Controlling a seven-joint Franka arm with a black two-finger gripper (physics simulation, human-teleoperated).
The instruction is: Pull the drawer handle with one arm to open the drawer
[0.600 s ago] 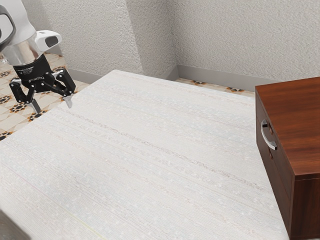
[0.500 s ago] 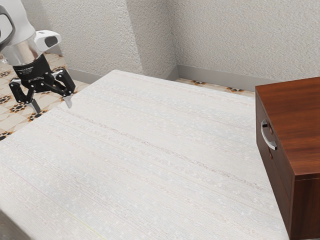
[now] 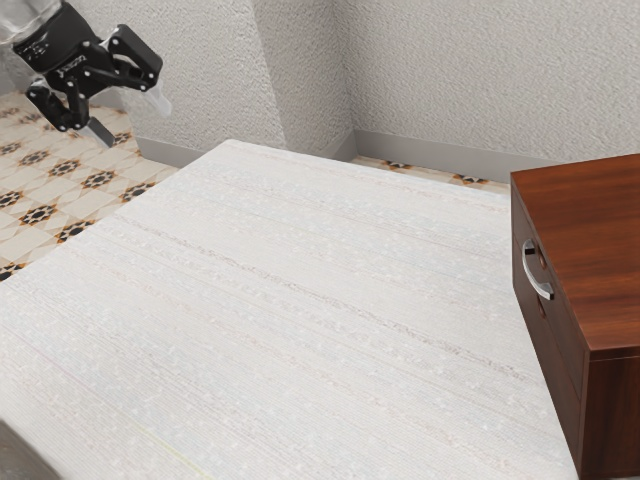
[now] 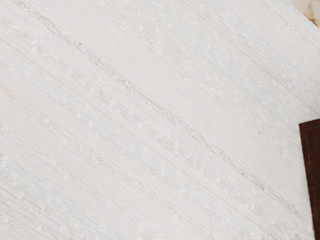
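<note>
Our gripper point(image 3: 128, 116) hangs high in the air beyond the table's point(image 3: 300, 300) edge at the exterior view's left, over the tiled floor point(image 3: 60, 190) and in front of the wall point(image 3: 200, 70). Its fingers point(image 3: 96, 131) stand wide apart with nothing between them. The brown wooden cabinet point(image 3: 590, 230) sits at the table's edge on the exterior view's right, well apart from our gripper. Its curved metal handle point(image 3: 535, 270) sits on the drawer front point(image 3: 548, 315), which faces across the table and looks flush with the cabinet. In the wrist view we see the pale table point(image 4: 150, 125) and one corner of the cabinet point(image 4: 313, 165).
</note>
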